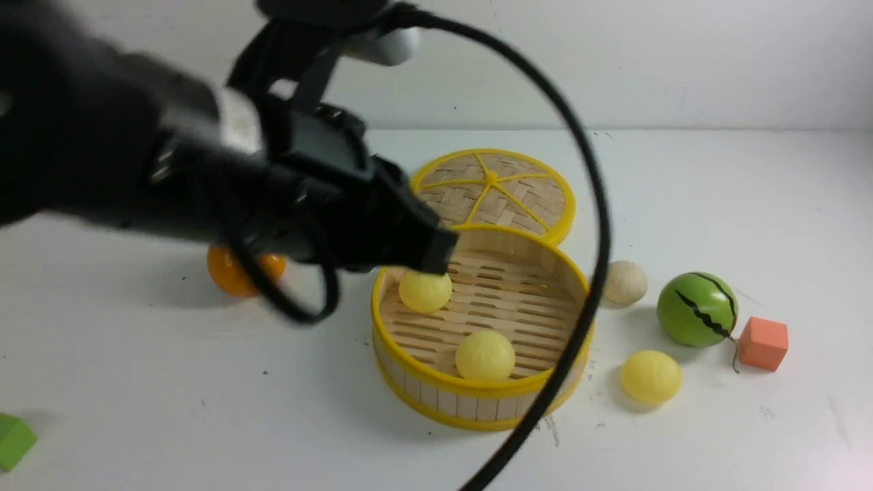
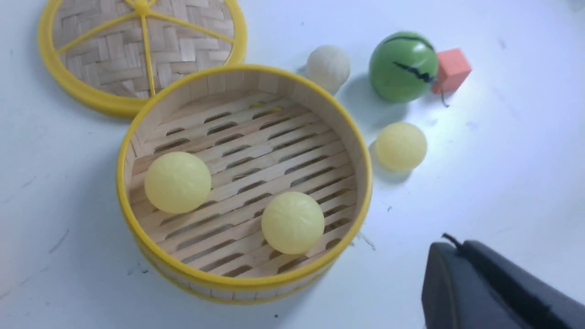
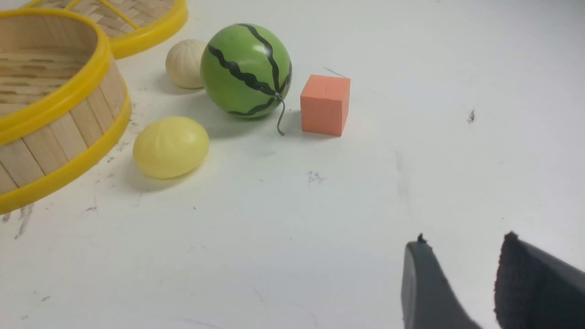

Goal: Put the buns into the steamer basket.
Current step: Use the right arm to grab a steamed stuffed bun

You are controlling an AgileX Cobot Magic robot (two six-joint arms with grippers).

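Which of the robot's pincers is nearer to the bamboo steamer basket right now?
The left. The left pincer hangs over the left side of the steamer basket; the right pincer is well away, beyond the yellow bun lying outside the basket.

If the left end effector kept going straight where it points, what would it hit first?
Most likely the right rim of the basket or the table just beside it, close to the yellow bun outside, though depth is unclear.

The yellow bun (image 1: 650, 376) on the table (image 1: 682, 443) has bare table in front and to its right. The white bun (image 1: 624, 282) sits hemmed between the basket (image 1: 477, 409) wall and the watermelon ball (image 1: 697, 309). The left arm (image 1: 204, 184) and its cable (image 1: 595, 225) hang over the basket.
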